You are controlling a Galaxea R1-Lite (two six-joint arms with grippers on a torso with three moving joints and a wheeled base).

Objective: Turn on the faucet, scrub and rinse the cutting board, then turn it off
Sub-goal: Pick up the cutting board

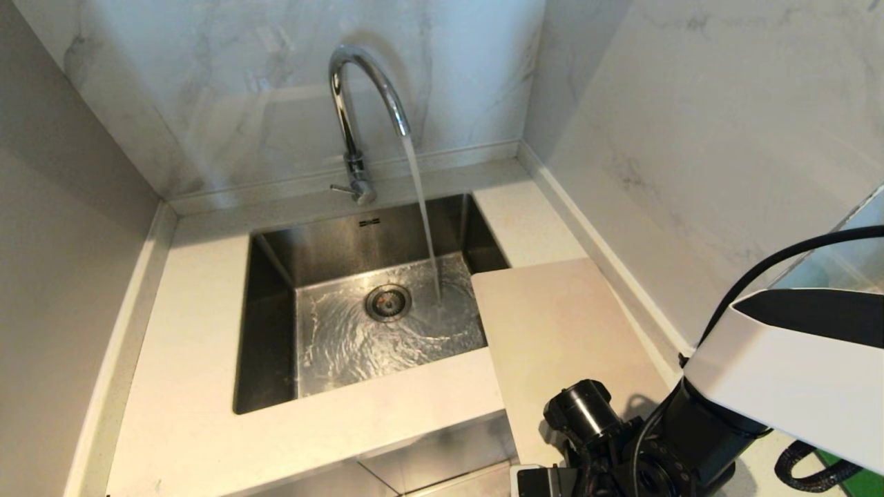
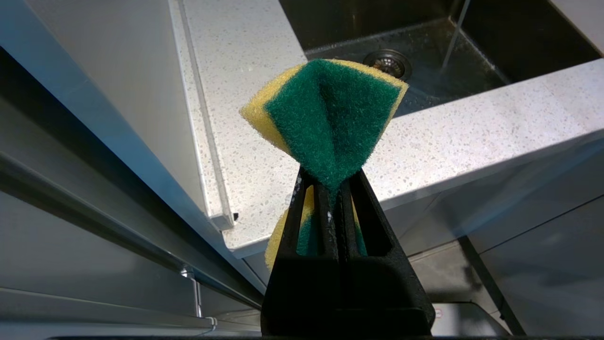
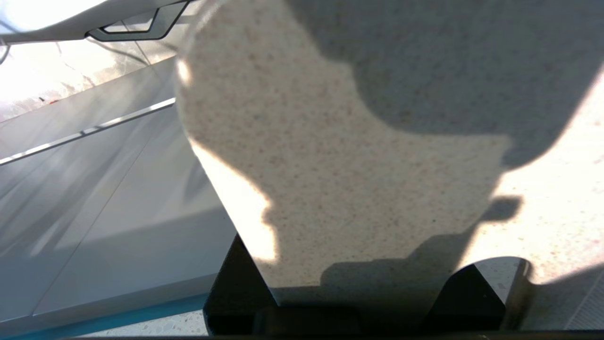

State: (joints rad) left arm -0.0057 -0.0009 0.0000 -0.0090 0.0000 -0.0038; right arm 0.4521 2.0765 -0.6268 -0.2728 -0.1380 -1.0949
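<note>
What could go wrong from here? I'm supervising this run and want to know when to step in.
1. The right gripper straddles only the near edge of the cutting board; so shallow a hold may slip when lifted.
2. The board overhangs the sink and counter front; a nudge could tip it.
3. The faucet runs hard, so swinging the board under the stream may splash the counter. The left gripper pinches the sponge tightly.

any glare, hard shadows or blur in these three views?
Head view: soft light, a reflection on the chrome gooseneck faucet, the running water streaked. Left wrist view: even and sharp on the green-and-yellow sponge. Right wrist view: blown-out sun patches and a hard-edged shadow across the cream-white plastic cutting board; the background is soft.
</note>
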